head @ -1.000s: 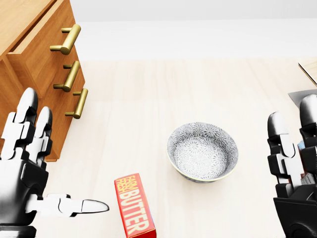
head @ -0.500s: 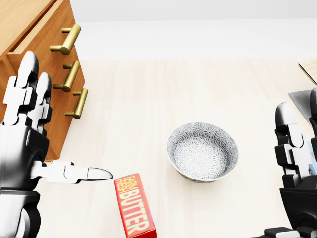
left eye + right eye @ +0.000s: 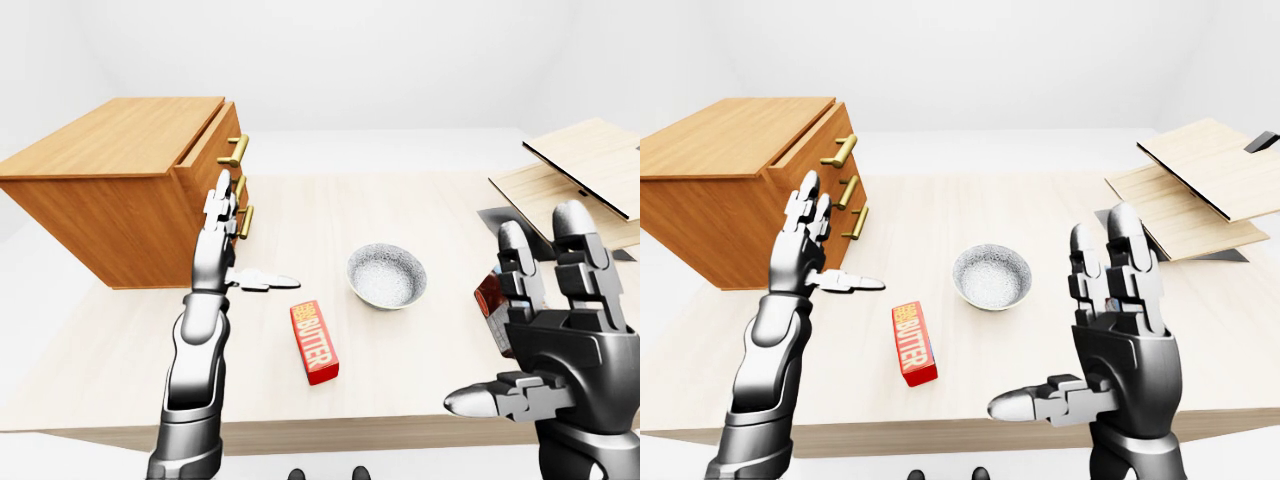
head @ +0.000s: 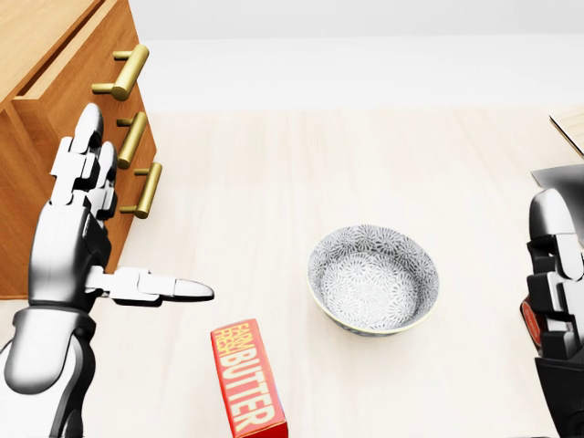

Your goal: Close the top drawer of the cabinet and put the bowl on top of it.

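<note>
Leftmost, the cabinet (image 3: 110,190) was seen with its top drawer (image 4: 80,68) pulled out. The left hand (image 4: 68,246) was held open, empty, near the handles. The bowl (image 4: 372,278) was set mid-desk (image 4: 274,173), right of the butter box (image 4: 246,379). The right hand (image 3: 1120,330) was spread open, empty.

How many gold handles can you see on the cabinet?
3, stacked on the cabinet at the head view's left: top handle, middle handle, bottom handle. None looks hidden.

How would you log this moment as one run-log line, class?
top drawer ajar | bowl on table, untouched | left hand open beside cabinet | right hand open, empty
</note>
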